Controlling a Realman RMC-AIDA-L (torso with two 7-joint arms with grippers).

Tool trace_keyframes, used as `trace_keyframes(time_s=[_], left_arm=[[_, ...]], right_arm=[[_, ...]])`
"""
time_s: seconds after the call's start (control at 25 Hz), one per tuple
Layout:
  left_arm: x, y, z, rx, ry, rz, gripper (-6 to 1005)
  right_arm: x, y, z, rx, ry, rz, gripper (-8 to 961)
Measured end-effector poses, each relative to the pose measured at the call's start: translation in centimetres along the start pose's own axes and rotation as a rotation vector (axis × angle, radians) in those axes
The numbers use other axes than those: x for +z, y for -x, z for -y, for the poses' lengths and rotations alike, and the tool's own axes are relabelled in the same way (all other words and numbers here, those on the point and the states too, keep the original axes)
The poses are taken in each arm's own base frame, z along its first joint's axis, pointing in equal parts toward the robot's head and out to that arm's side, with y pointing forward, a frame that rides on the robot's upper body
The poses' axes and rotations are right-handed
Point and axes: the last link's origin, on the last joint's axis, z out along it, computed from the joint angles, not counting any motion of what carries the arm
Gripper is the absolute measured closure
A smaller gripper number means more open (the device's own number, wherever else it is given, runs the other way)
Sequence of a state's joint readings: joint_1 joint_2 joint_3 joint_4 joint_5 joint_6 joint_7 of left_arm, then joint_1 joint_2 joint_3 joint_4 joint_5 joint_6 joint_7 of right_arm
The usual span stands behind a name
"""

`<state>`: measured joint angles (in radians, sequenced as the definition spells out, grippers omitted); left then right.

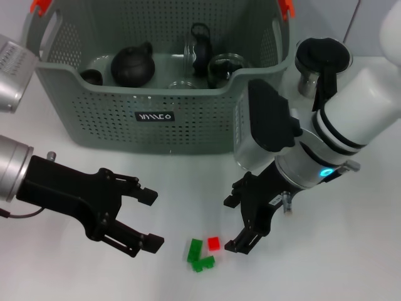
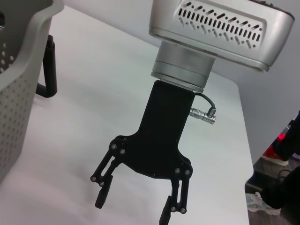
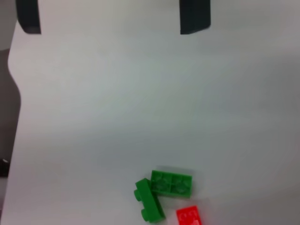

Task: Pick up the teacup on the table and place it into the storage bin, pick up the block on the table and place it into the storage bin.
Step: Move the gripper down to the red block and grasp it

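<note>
The grey perforated storage bin (image 1: 94, 119) stands at the back of the table. Inside it, on the left, a small dark teacup (image 1: 92, 76) sits beside a black teapot (image 1: 133, 64). Near the front edge lie a red block (image 1: 213, 243) (image 3: 189, 216) and two touching green blocks (image 1: 199, 254) (image 3: 161, 190). My right gripper (image 1: 232, 224) (image 3: 111, 18) (image 2: 132, 212) hangs open just right of the blocks, holding nothing. On the left my left gripper (image 1: 150, 218) is also open and empty, left of the blocks.
A glass jug with a black lid (image 1: 319, 59) stands right of the bin, its handle (image 2: 47, 65) showing in the left wrist view. Glass items (image 1: 222, 66) lie in the bin's right half. Orange clips (image 1: 287, 7) sit on the rim.
</note>
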<state>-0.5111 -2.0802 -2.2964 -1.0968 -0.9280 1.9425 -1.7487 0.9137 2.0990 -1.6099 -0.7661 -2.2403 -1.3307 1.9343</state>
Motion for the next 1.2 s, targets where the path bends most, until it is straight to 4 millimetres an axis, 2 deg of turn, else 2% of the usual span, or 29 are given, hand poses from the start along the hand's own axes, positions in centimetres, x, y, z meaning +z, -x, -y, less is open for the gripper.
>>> trace_keyframes(time_s=[0.72,1.0,1.2], left_arm=[[0.2,0.6,0.1,-0.024,0.013,-0.001,35],[0.4,0.7,0.1,-0.028,0.018,-0.004,35],[0.3,0.7,0.1,-0.028,0.016,-0.004,35]], right_arm=[[1.7,2.8,-0.8,-0.149,-0.024,-0.092,13],[2.4,3.2,-1.3,-0.175,-0.017,-0.098,33],[2.5,3.3,-1.4,-0.185,-0.018,-0.103,203]])
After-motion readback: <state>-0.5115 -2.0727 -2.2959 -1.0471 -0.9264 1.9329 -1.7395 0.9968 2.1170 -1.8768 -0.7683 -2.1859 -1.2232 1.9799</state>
